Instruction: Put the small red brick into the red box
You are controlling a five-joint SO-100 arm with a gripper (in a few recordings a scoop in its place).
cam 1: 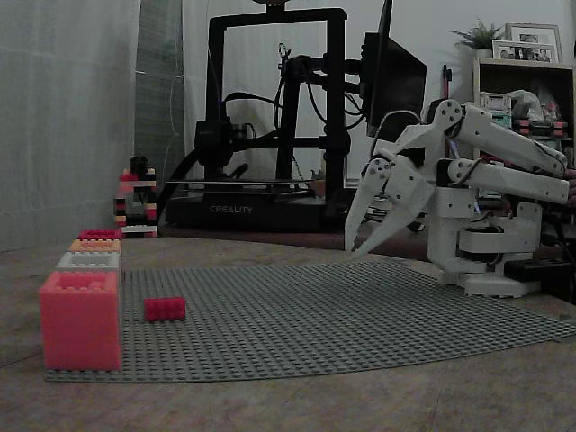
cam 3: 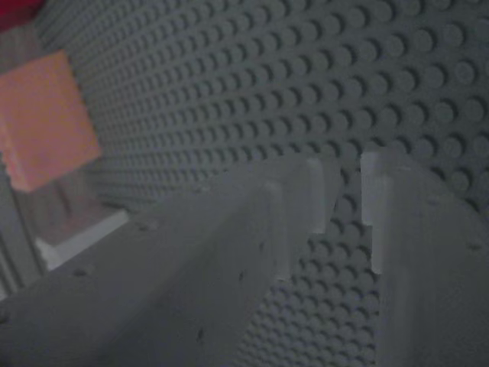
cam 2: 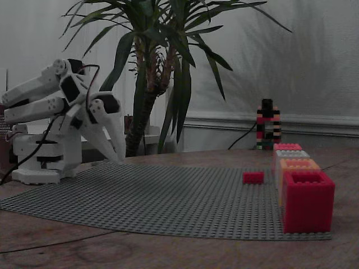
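The small red brick [cam 1: 165, 309] [cam 2: 253, 177] lies flat on the grey baseplate [cam 1: 360, 310], just beside a row of brick-built boxes. The red box [cam 1: 99, 234] [cam 2: 307, 202] is the end box of that row, farthest in one fixed view and nearest in the other. My white gripper [cam 1: 355, 251] [cam 2: 116, 160] hangs over the opposite edge of the plate, tips pointing down, far from the brick and the box. In the wrist view the fingertips [cam 3: 317, 195] stand almost together with nothing between them.
A coral-pink box [cam 1: 79, 319] [cam 2: 287, 147], a white one [cam 1: 88, 261] and an orange one [cam 2: 297, 165] make up the rest of the row. A small brick tower [cam 1: 135, 202] [cam 2: 268, 124], a 3D printer [cam 1: 270, 117] and a plant [cam 2: 162, 67] stand beyond the plate.
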